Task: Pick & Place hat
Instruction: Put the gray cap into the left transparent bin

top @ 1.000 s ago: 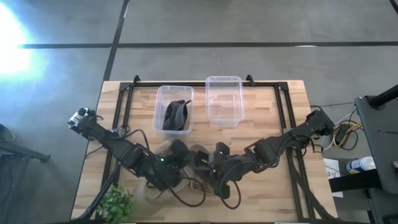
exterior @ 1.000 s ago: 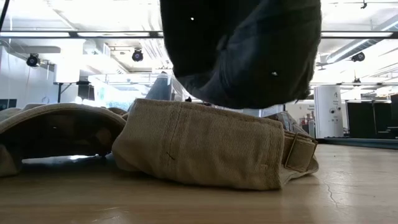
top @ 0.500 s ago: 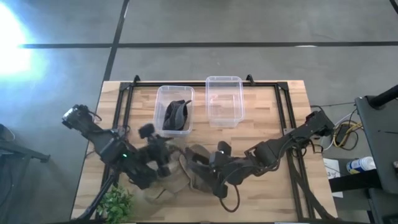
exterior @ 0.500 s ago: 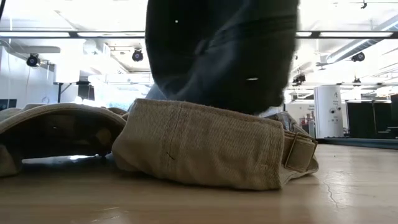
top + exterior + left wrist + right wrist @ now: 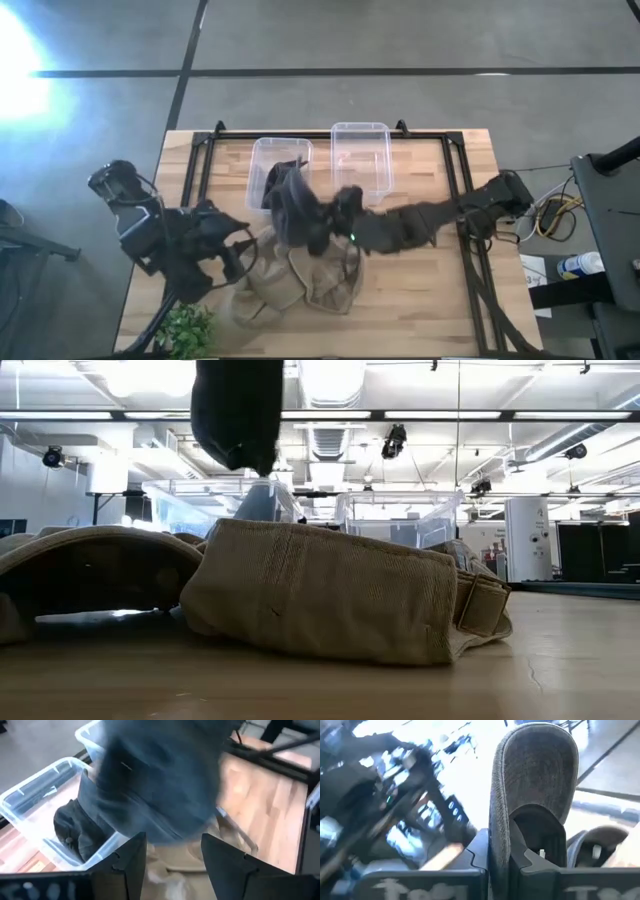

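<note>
A dark grey hat (image 5: 292,208) (image 5: 237,410) hangs in the air at the near end of the left clear bin (image 5: 258,160), with my right gripper (image 5: 335,215) (image 5: 502,855) shut on it. Another dark hat (image 5: 75,827) lies inside that bin. Tan hats (image 5: 300,285) (image 5: 320,600) lie in a heap on the table under the held hat. My left gripper (image 5: 240,258) (image 5: 172,845) stands open to the left of the heap, holding nothing and pointing at the held hat (image 5: 155,780). My right gripper pinches an edge of the dark grey hat (image 5: 501,837) between its two fingers. The arm reaches in from the table's right, roughly level. The hat is lifted clear of the table and the tan hats, and its body (image 5: 535,775) stands out beyond the fingertips.
A second clear bin (image 5: 360,160) stands to the right of the first at the far side. A black rail frame (image 5: 200,170) runs around the work area. A small green plant (image 5: 185,325) sits at the near left corner. Bare wood lies at the near right.
My right gripper has risen from the heap with the dark grey hat and carried it toward the far edge, to the near end of the left bin. The hat is now lifted clear of the tan hats. My left gripper has drawn back toward the table's left edge.
</note>
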Available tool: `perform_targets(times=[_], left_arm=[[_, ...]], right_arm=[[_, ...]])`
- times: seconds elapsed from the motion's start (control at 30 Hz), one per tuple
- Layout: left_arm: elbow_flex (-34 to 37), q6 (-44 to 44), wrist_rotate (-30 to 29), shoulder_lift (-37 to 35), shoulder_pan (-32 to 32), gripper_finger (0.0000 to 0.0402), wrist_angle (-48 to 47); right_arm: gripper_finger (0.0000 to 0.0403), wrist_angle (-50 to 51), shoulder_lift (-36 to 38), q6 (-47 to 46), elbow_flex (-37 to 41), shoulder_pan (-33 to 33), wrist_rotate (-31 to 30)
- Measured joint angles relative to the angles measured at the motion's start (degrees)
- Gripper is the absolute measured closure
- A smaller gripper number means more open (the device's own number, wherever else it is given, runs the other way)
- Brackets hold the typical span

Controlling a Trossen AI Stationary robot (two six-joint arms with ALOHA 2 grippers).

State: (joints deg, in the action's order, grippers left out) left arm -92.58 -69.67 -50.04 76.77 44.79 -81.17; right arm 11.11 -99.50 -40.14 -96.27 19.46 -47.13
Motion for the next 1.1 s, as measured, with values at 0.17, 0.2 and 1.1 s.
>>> perform_targets(times=[0.17, 0.2, 1.1], left_arm=[[0.0, 0.5, 0.0, 0.1, 6.0, 0.0218, -1.0], [0.0, 0.4, 0.0, 0.2, 7.0, 0.0218, -1.0], [7.4, -13.6, -0.2, 0.4, 12.8, 0.0218, -6.3]], right_arm=[[0.039, -7.2, 0.0, 0.1, 0.0, -7.1, 0.0], [0.039, -8.7, 0.0, 0.1, 0.0, -8.6, 0.2], [0.039, -10.0, -23.9, -25.0, 0.1, -22.5, 18.7]])
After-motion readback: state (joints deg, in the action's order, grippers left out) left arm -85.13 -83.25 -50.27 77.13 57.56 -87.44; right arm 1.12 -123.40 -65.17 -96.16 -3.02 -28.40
